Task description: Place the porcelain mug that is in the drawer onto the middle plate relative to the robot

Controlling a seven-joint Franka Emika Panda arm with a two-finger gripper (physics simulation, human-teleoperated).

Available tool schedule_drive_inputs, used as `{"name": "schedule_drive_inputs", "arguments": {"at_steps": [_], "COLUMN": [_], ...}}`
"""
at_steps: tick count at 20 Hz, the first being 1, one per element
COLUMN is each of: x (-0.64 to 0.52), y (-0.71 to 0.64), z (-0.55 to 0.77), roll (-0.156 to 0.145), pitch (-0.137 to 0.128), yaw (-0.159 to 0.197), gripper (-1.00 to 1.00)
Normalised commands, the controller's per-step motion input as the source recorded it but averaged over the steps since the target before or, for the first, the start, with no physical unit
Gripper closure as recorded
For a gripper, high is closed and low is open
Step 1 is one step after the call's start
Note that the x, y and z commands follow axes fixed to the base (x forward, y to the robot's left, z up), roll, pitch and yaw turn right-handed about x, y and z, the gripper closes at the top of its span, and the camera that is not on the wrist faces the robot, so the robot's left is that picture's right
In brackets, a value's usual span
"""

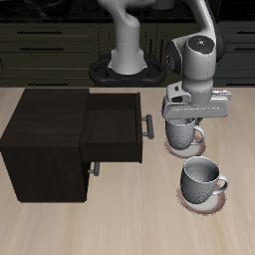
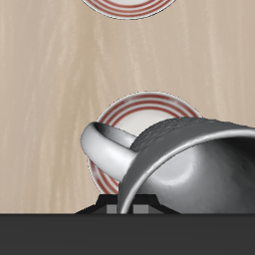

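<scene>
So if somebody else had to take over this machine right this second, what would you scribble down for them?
Gripper: jaws shut on the porcelain mug, held just above the middle plate.
The drawer stands open; the mug is already out of it.
The other mug sits on the plate nearer the table's front edge; leave it alone.
Left to do: lower the mug onto the middle plate, open the jaws, lift away.

A finely grained, pale porcelain skin with a soft sheen is seen on the porcelain mug [image 2: 189, 159]. Beneath it, the middle plate [image 2: 125, 115] is rendered smooth and glazed. Beside the mug, dark matt wood is shown on the drawer [image 1: 115, 125], fitted with a grey metal handle [image 1: 148, 125]. Pale wood grain is displayed across the table [image 2: 40, 90].
</scene>
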Motion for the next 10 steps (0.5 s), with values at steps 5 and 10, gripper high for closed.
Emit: {"name": "schedule_drive_inputs", "arguments": {"at_steps": [5,10], "x": [-0.01,-0.03], "y": [-0.03,0.01], "z": [-0.08,-0.06], "roll": [0.002,0.015], "pitch": [0.008,0.007], "yaw": [0.012,0.008], "gripper": [-1.0,-1.0]}}
